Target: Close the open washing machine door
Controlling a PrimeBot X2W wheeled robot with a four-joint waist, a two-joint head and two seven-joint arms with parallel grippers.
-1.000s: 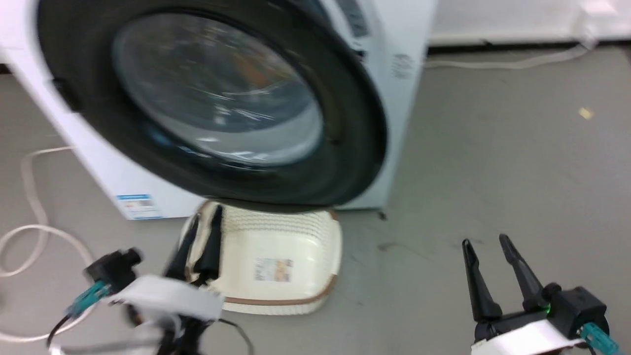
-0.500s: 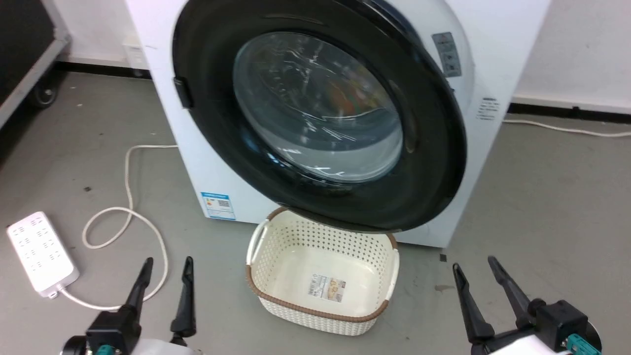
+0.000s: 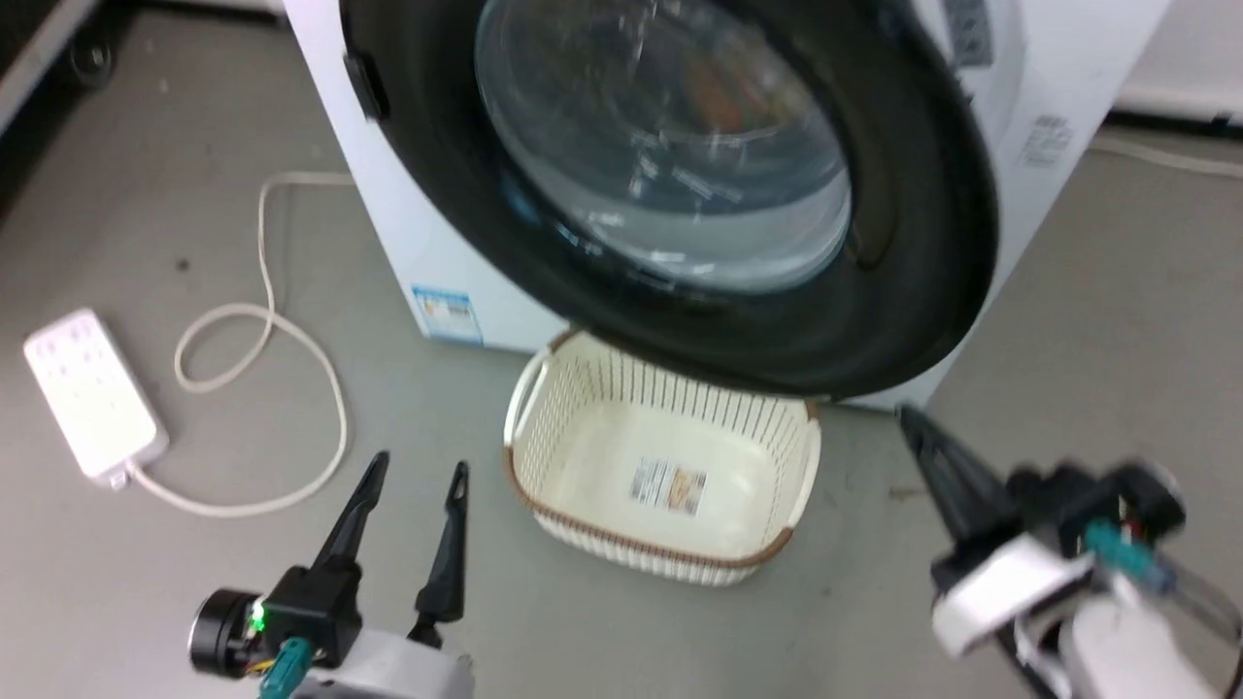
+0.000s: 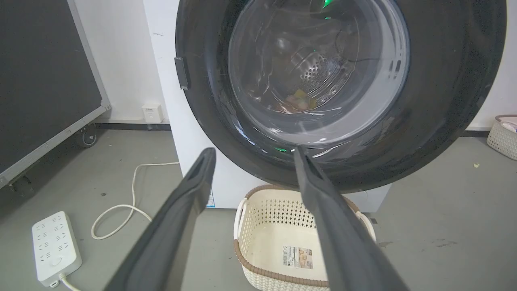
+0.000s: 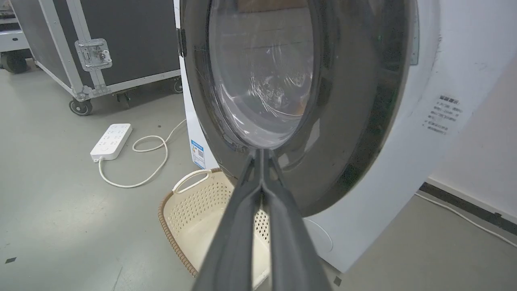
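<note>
The washing machine (image 3: 388, 214) is white, and its big round black-rimmed door (image 3: 903, 243) with the bulging glass window stands ajar, its latch edge at the right held off the front. My left gripper (image 3: 418, 468) is open low on the left, well short of the door; in the left wrist view its fingers (image 4: 253, 151) point at the door (image 4: 444, 81) from below. My right gripper (image 3: 913, 422) is shut on nothing, its tip just under the door's lower right rim. Seen from the right wrist, the joined fingers (image 5: 260, 151) aim at the door (image 5: 343, 101).
A cream perforated basket (image 3: 641, 553) sits on the floor under the door, between my grippers. A white power strip (image 3: 92, 393) and its looped cable (image 3: 291, 340) lie on the left. A black wheeled case (image 5: 121, 40) stands further left. Another basket (image 4: 503, 135) is at the far right.
The right gripper's fingers have closed, and it has moved toward the door's lower right rim. The head camera has tipped down and closer. The left gripper stays open.
</note>
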